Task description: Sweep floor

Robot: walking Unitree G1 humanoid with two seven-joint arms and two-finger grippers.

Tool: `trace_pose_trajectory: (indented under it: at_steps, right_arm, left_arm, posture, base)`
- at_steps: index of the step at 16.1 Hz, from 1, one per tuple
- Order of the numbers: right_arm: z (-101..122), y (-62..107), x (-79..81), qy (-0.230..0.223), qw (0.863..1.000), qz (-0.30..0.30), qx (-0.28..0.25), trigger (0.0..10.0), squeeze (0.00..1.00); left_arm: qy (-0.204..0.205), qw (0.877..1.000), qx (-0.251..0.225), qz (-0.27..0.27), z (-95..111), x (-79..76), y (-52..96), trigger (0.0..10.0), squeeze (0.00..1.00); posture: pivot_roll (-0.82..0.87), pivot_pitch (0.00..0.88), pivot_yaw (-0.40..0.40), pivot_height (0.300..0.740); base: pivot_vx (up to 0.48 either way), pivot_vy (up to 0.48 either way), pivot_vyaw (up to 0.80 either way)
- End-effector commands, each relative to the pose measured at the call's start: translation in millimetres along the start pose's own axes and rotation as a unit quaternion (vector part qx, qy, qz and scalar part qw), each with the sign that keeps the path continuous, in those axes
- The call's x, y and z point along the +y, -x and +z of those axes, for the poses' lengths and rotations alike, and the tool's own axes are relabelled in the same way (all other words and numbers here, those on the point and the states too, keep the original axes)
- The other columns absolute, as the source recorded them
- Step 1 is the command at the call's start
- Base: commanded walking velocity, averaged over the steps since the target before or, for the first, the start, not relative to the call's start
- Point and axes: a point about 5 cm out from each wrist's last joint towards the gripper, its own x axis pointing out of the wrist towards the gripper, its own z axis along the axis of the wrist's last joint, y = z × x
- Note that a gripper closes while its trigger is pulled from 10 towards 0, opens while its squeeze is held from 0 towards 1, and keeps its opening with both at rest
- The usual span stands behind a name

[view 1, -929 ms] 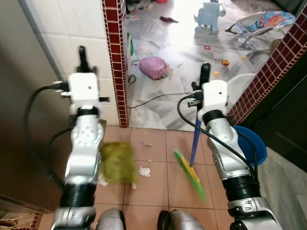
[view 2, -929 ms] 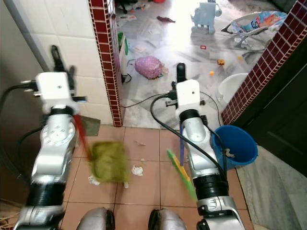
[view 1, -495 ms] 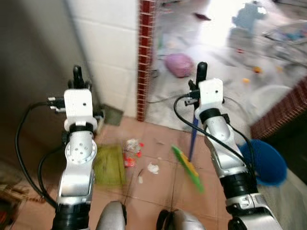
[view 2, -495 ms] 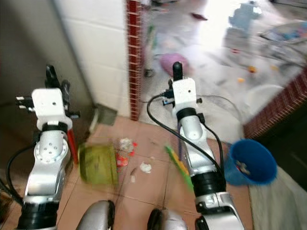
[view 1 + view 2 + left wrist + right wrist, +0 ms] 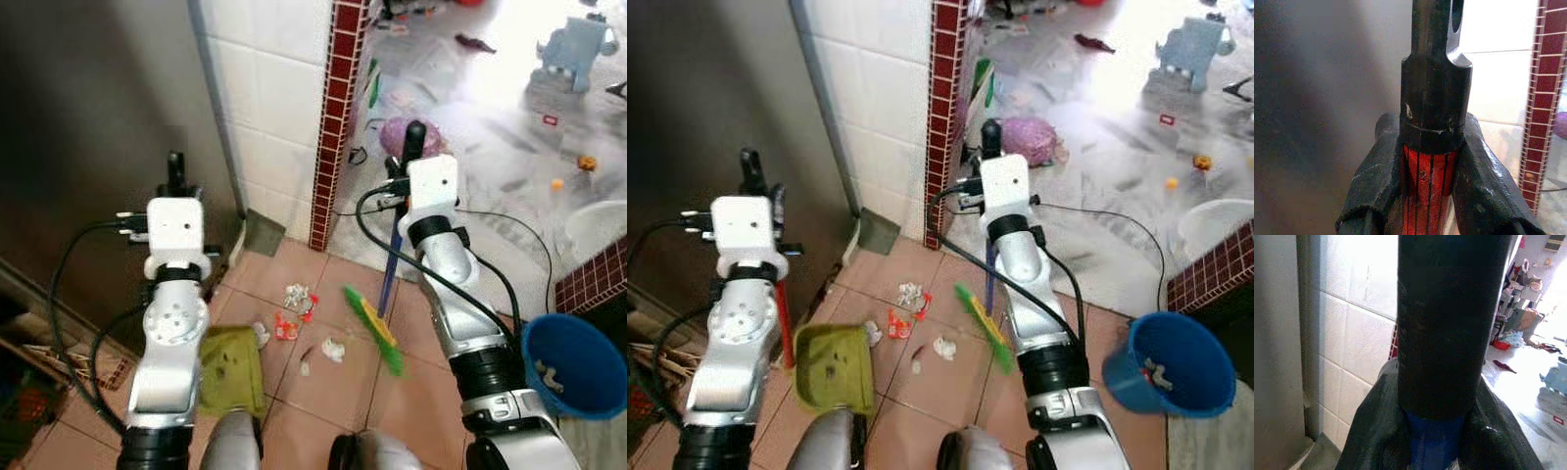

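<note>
Here left gripper (image 5: 1425, 161) clamps ribbed red dustpan handle (image 5: 1426, 186); crumpled scraps (image 5: 911, 323) on tiles.

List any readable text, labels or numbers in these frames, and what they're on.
None readable.
Dustpan handle: embossed mark on its black cap, too small to read.
Broom handle, green dustpan, blue bucket: no print visible.
Small red-and-white item on the far floor: too blurred to read.

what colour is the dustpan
Olive green dustpan with a red handle; right eye view shows it best.
</note>
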Motion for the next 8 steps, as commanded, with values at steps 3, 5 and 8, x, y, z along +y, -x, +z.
trace_pose_trajectory:
  at_steps: [3, 5, 8]
  right_arm:
    - [9, -7.7, -1.2, 0.008, 1.0, -0.003, -0.015, 10.0, 0.0]
    - [10, -9.5, -0.7, 0.008, 1.0, -0.001, -0.013, 10.0, 0.0]
    - [6, -11.2, -2.6, -0.002, 1.0, -0.009, 0.011, 10.0, 0.0]
  left_arm:
    - [0.014, 1.0, 0.015, -0.01, -10, -12.3, -10.1, 10.0, 0.0]
    - [0.021, 0.999, 0.021, -0.021, -14, -21.7, -15.0, 10.0, 0.0]
    - [0.03, 0.998, 0.043, -0.041, -27, -39.7, -21.5, 10.0, 0.0]
  posture:
    - [0.01, 0.094, -0.071, 0.74]
    - [0.0, 0.096, -0.072, 0.74]
    - [-0.03, 0.101, -0.072, 0.74]
  base:
    - [0.0, 0.0, 0.0]
    - [0.0, 0.0, 0.0]
    - [0.0, 0.0, 0.0]
